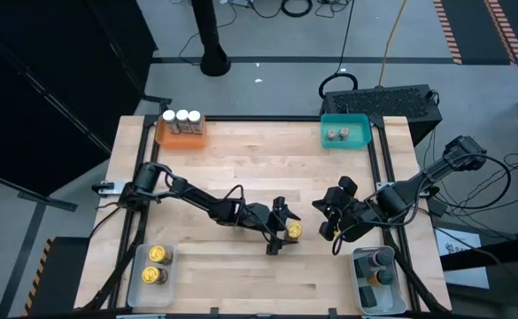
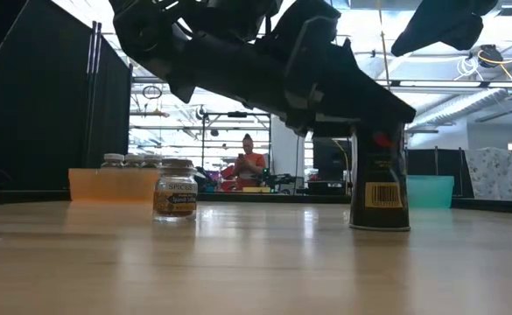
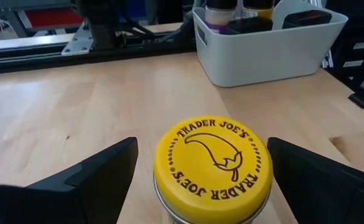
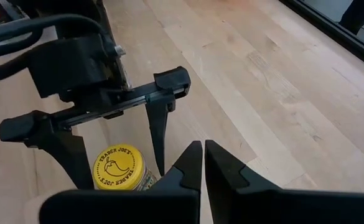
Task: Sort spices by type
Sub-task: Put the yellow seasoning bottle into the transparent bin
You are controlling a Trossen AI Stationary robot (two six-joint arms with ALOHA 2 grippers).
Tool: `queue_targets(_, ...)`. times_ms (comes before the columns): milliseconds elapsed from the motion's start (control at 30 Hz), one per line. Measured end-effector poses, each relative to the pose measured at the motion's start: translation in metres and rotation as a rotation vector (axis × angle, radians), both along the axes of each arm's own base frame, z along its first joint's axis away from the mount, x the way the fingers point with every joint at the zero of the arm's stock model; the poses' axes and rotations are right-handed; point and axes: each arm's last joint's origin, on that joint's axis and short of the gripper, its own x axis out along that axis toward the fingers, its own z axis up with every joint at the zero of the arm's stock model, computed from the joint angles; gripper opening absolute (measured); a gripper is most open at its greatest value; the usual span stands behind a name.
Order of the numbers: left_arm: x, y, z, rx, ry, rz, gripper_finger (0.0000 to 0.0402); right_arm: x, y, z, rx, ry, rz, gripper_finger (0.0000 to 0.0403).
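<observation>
Left tool (image 1: 282, 232), fingers spread wide, straddles the yellow-lidded jar (image 1: 293, 231) at lower centre, ready to grip; right tool (image 1: 331, 223) waits closed, empty.

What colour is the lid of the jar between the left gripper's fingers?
Yellow, with a dark printed pepper emblem on the lid; the left wrist view shows it best.
</observation>
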Motion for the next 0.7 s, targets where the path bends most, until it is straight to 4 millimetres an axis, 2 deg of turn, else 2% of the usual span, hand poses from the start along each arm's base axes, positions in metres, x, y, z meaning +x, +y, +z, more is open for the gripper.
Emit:
queue_targets(367, 0.000, 0.000, 0.000, -0.006, 0.005, 0.005, 0.0246, 0.000, 0.000, 0.000, 0.000, 0.000, 0.000, 0.0000)
queue_targets(567, -0.002, -0.007, 0.005, -0.039, -0.010, 0.063, 0.0241, 0.000, 0.000, 0.000, 0.019, -0.007, -0.017, 0.0000)
queue_targets(700, -0.012, -0.027, 0.029, -0.028, -0.046, 0.085, 0.0242, 0.000, -0.002, 0.000, 0.031, -0.009, -0.040, 0.0000)
